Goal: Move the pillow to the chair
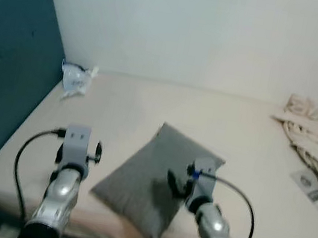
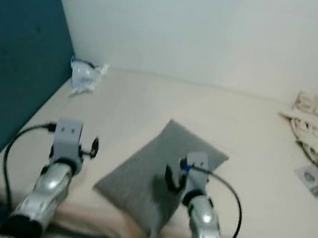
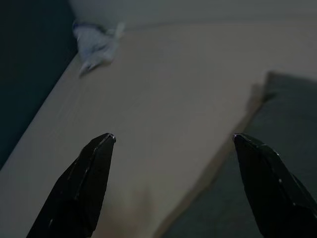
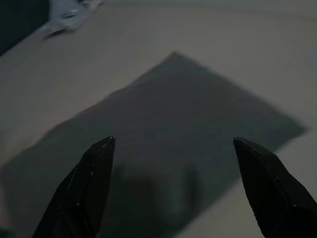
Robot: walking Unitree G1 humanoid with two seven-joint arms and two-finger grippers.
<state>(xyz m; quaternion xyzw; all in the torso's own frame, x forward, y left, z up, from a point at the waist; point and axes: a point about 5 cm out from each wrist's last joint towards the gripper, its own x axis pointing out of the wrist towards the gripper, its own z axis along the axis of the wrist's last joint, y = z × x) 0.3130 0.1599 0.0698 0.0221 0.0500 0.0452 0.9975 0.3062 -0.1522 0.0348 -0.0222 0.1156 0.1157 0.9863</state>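
A teal upholstered headboard (image 1: 8,69) closes off the left end of a cream-covered bed (image 1: 219,123), where a crumpled clear plastic wrapper (image 1: 75,79) lies in the far left corner against the white wall (image 1: 210,30). The robot's left hand (image 3: 171,144) hovers over bare sheet near the bed's front edge, its black fingers spread wide, just beside the left edge of the grey pillow (image 1: 154,182). The pillow lies flat and turned cornerwise near the middle of the front edge, one corner hanging slightly over it. The right hand (image 4: 173,146) is poised above the pillow's right edge, fingers likewise spread and holding nothing. The work appears to be at the reaching stage, with no grasp made; the next move likely calls for lowering both hands to pinch the pillow's opposite sides before lifting it clear. At the right end of the bed lie a rumpled beige cloth (image 1: 312,135) and some printed papers (image 1: 313,184). No chair can be made out from this position.
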